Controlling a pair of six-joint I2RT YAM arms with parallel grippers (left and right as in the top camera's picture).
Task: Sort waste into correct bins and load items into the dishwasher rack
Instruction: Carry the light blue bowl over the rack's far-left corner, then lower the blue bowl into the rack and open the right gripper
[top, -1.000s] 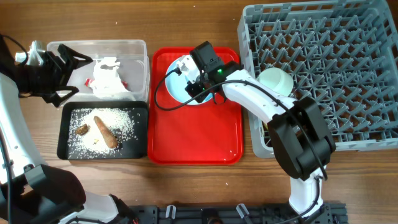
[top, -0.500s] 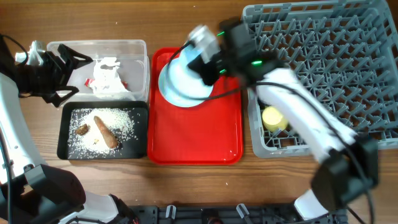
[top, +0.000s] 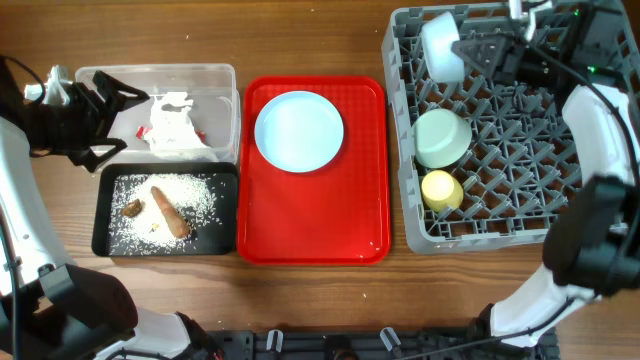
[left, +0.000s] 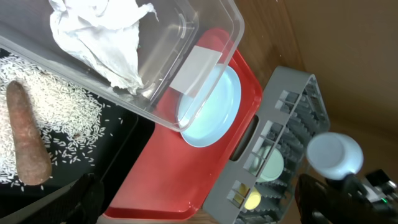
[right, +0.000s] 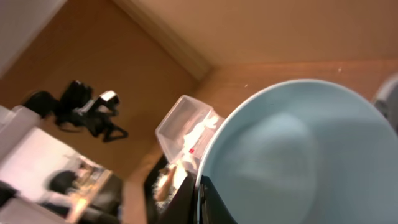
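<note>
One each: green bowl (top: 443, 137), blue bowl (top: 440, 45), cup (top: 440, 189), plate (top: 298, 131).

The tabletop (top: 320, 40) is grained wood. The red tray (top: 310, 215) is smooth glossy plastic, the tub (top: 155, 70) clear plastic, the rack (top: 560, 180) matt grey plastic.

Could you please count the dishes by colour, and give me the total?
Light blue: 2, the light blue plate on the red tray and the light blue bowl held by the right gripper.
Mint green: 1, the mint-green bowl in the dishwasher rack.
Yellow: 1, the yellow cup, also in the rack.
Total: 4
</note>
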